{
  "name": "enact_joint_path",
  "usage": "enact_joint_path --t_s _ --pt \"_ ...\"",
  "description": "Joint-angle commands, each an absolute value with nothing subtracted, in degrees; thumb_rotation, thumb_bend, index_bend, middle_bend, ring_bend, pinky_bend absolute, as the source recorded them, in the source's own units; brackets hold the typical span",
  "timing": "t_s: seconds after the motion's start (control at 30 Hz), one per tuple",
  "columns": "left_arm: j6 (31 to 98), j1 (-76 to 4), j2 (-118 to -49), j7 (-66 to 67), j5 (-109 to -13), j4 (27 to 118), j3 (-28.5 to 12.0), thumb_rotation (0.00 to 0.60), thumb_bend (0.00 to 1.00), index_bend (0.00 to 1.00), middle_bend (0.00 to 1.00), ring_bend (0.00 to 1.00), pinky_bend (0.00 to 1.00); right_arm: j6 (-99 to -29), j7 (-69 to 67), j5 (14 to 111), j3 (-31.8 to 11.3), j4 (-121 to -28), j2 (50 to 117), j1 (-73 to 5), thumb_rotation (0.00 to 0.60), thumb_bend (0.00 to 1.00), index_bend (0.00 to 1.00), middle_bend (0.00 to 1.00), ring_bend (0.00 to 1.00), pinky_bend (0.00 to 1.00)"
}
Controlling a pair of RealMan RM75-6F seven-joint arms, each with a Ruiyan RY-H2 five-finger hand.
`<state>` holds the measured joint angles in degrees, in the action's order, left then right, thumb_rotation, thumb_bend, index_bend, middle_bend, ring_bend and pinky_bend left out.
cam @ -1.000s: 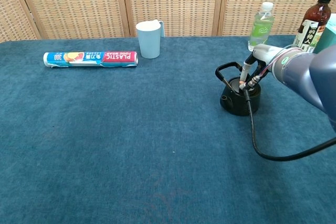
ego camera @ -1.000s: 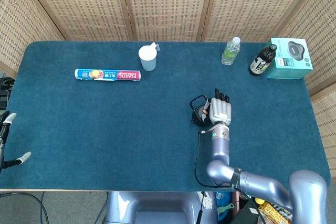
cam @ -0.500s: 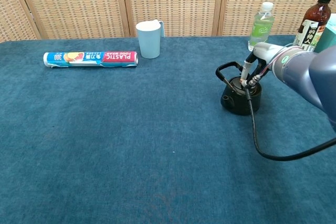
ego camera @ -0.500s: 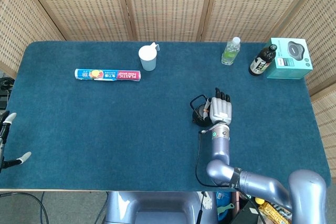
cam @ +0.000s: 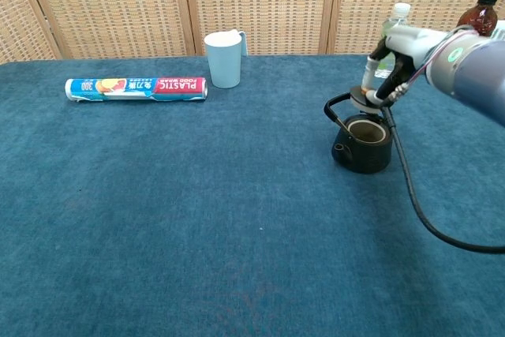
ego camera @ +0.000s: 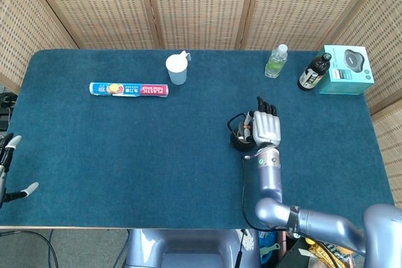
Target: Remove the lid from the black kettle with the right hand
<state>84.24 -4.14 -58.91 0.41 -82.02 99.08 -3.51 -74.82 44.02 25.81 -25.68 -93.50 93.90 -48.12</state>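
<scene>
The black kettle (cam: 362, 146) stands on the blue cloth right of centre, its mouth open and its handle (cam: 335, 105) arching to the left. My right hand (cam: 387, 69) hangs just above it and pinches the dark lid (cam: 364, 100), which is clear of the rim. From the head view, the kettle (ego camera: 238, 136) peeks out to the left of the right hand (ego camera: 266, 127), which covers part of it. My left hand (ego camera: 9, 167) hovers at the far left edge of the table, holding nothing, fingers apart.
A white cup (ego camera: 177, 69) and a plastic wrap roll (ego camera: 129, 90) lie at the back left. A green-labelled water bottle (ego camera: 276, 61), a dark sauce bottle (ego camera: 313, 72) and a teal box (ego camera: 347, 69) stand at the back right. A cable (cam: 426, 219) trails from the right wrist.
My right hand has risen from the kettle's mouth with the lid pinched in it; the kettle now stands open below. The left hand has stayed put.
</scene>
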Motion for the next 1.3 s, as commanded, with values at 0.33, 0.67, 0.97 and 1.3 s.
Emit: enact_joint_path --t_s 0.33,0.67,0.97,1.3 --pt "85.50 -3.60 -58.72 0.28 -83.39 99.52 -3.06 0.600 0.14 0.00 0.00 0.00 0.00 -75.58 39.34 56.26 -3.34 -102.76 84.93 -38.21 0.600 0.60 0.65 0.00 0.00 0.00" --pt "85.64 -3.55 -58.96 0.93 -83.77 99.66 -2.86 0.600 0.14 0.00 0.00 0.00 0.00 -74.35 32.24 69.18 3.90 -89.82 89.74 -33.45 0.600 0.60 0.65 0.00 0.00 0.00" --pt "85.29 -3.70 -59.00 0.88 -83.50 99.58 -2.92 0.600 0.14 0.00 0.00 0.00 0.00 -71.25 31.59 68.34 2.83 -88.33 89.57 -32.09 0.600 0.35 0.34 0.00 0.00 0.00" --pt "85.46 -3.63 -58.93 0.56 -83.63 99.55 -2.91 0.600 0.14 0.00 0.00 0.00 0.00 -74.97 25.89 72.12 -0.07 -94.97 82.55 -29.05 0.600 0.29 0.28 0.00 0.00 0.00"
